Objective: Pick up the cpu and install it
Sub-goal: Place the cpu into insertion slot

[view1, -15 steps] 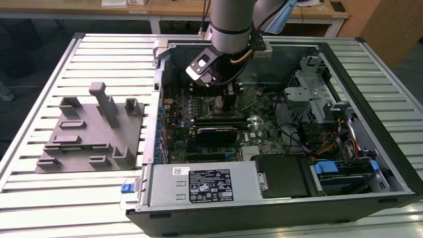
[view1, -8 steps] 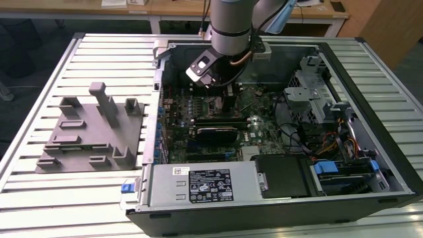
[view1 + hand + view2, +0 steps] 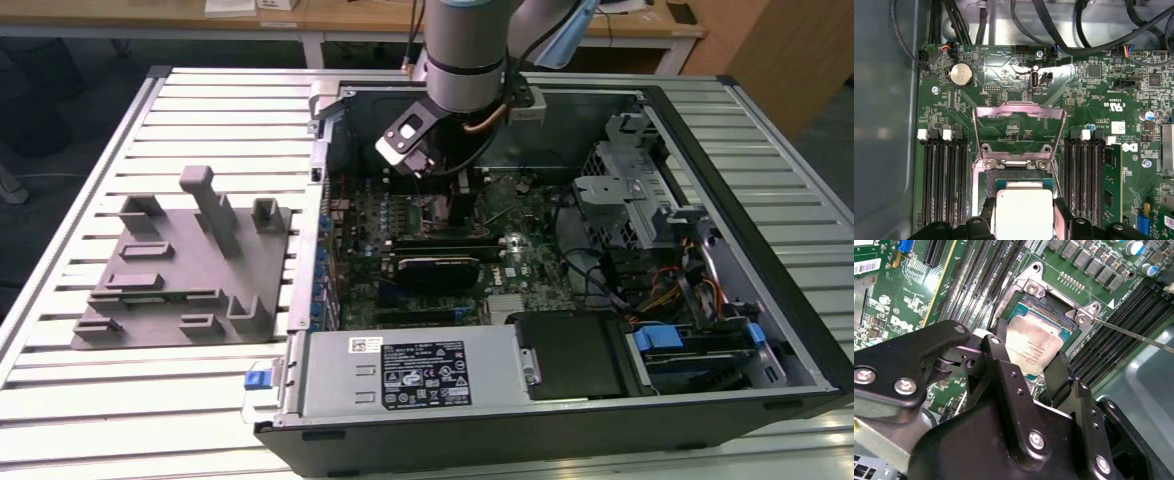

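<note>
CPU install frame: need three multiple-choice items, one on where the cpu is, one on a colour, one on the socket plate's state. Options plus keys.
1. Where is the cpu?
A. On the grey fixture beside the case
B. Between the gripper's fingers, over the socket
C. On top of the power supply

2. What colour is the motherboard?
A. Blue
B. Green
C. Red

3. How does the socket's load plate stand?
A. Swung up, open
B. Clamped down over the cpu
C. Taken off, lying on the table

Answers:
1 B: both wrist views show the fingers flanking the cpu above the socket.
2 B: the motherboard is green in both wrist views.
3 A: the first wrist view shows the metal load plate hinged back from the socket.
</note>
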Controlling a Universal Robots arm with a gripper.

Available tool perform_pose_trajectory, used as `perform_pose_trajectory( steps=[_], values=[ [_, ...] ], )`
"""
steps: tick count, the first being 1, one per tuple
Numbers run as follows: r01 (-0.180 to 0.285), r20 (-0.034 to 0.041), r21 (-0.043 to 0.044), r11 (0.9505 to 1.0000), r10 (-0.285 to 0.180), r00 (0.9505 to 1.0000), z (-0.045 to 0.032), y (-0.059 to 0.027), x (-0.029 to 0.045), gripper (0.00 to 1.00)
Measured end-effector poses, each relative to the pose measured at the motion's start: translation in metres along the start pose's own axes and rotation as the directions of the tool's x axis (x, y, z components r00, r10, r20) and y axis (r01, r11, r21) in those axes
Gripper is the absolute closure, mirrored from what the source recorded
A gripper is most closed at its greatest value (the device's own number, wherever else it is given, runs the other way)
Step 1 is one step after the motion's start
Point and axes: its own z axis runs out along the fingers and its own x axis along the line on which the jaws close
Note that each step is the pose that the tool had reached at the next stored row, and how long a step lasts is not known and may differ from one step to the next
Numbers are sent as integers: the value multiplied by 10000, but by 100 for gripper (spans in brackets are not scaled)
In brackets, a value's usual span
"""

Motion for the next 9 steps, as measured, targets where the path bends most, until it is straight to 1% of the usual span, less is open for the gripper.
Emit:
perform_pose_trajectory(
  steps=[5, 9],
  values=[
    [1, 23, -1, 10000, -1, 10000, 39, -2, 6, 46],
    [1, 28, 0, 10000, -1, 10000, 54, -3, 9, 46]
  ],
)
